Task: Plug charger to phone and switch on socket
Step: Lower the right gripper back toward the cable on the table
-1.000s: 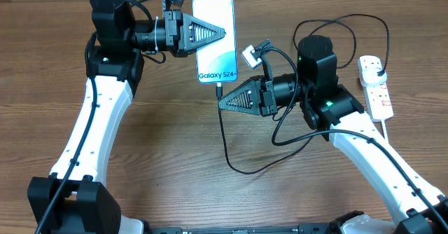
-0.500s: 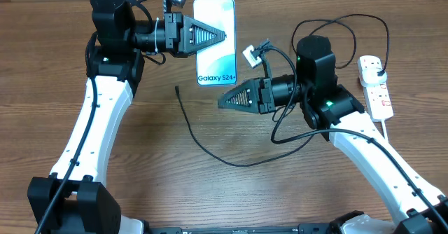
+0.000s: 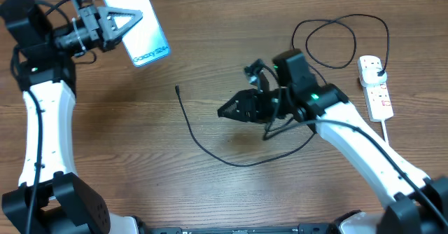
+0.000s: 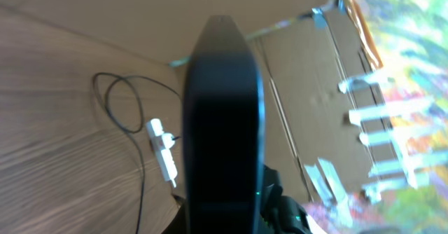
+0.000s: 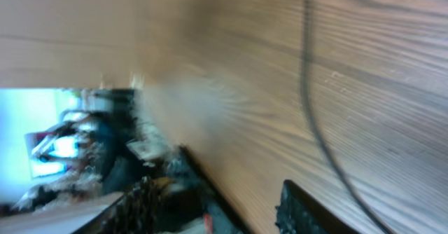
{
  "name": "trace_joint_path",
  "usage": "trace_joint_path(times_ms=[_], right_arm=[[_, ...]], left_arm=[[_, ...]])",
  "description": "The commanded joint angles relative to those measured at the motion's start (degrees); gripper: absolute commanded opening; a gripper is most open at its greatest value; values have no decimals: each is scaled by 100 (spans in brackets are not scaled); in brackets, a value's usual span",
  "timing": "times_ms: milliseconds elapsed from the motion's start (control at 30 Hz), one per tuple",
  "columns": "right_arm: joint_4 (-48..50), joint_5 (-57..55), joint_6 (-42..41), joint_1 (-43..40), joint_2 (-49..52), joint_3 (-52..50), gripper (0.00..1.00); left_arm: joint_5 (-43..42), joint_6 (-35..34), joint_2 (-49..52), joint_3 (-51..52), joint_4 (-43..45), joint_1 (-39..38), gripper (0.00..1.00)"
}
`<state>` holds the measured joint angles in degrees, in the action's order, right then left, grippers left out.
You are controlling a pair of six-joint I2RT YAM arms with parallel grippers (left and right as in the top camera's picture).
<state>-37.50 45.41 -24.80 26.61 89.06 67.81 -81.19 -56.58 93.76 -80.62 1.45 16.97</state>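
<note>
Bare brown wooden table [image 3: 126,185] is lying open across the lower centre. The thin black charger cable [image 3: 192,137] is curving through the centre, and the white oblong power strip [image 3: 375,88] is occupying the right edge.

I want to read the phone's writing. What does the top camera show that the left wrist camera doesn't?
Only overhead: the phone's blue screen with its writing, the cable's loose tip on the table, the left arm and right arm. Only left wrist: a dark close-up shape, probably the phone's back, and cardboard behind the table. Both: the white power strip, the black cable's loop and the wooden table.
</note>
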Motion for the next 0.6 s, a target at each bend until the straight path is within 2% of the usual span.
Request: trace_joint_path(times_ms=[0,133,233,400,467,567], right_arm=[[-866,-1648,614,396,627,1412,58],[-1943,-2673,1156,809,1650,3095,61],[-2059,-3158,1296,1023,2282,3827,61],[-1547,-3305,1311,1294,2957,3926,56],[-1342,-3523,1314,1440,3235,3923,55],[-1058,-4124,1314,1703,3670,3923,54]], left_arm=[[264,1185,-151,-96,-809,249,4],[1351,2221,-151,-96,-2326,350,4],[2699,2837,-151,-96,-3427,348,4],[5051,2922,-151,-94,-4409,369,4],[5617,2922,-151,-96,-4559,369,4],[6024,2922,-151,-96,-4664,369,4]])
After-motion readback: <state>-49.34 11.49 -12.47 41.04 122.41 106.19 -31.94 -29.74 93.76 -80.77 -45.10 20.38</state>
